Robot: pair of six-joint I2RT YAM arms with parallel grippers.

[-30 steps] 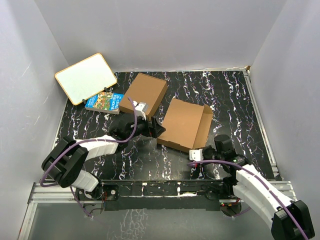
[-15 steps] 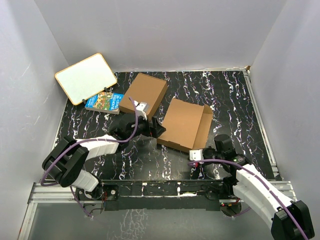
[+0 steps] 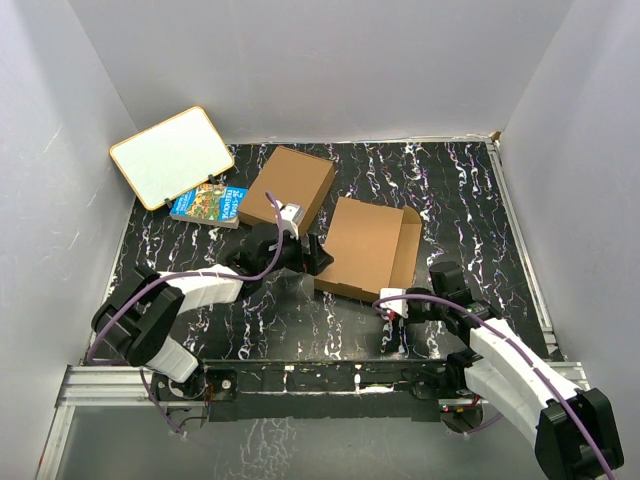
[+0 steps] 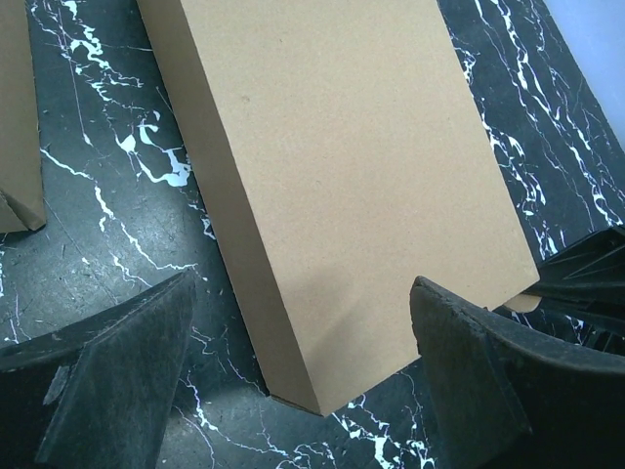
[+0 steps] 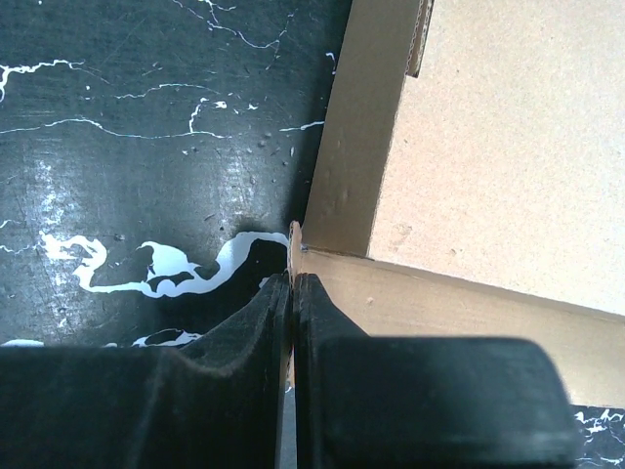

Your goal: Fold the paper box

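While looking down, find box (image 3: 365, 250) mid-table (image 3: 460, 200), top panel flat, right flap upright, carton (image 3: 290, 185) just behind and left. See left gripper (image 3: 318, 256) spread wide, straddling a left corner of box, fingers (image 4: 107, 371) apart from cardboard. Note right gripper (image 5: 292, 283) clenched on thin cardboard edge at box's near right corner.

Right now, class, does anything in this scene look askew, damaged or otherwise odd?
The paper box is only half formed: its right side flap stands up while the rest lies flat, and it sits at an angle. The white board leans tilted at the back left, just behind the book. Nothing looks spilled or torn.
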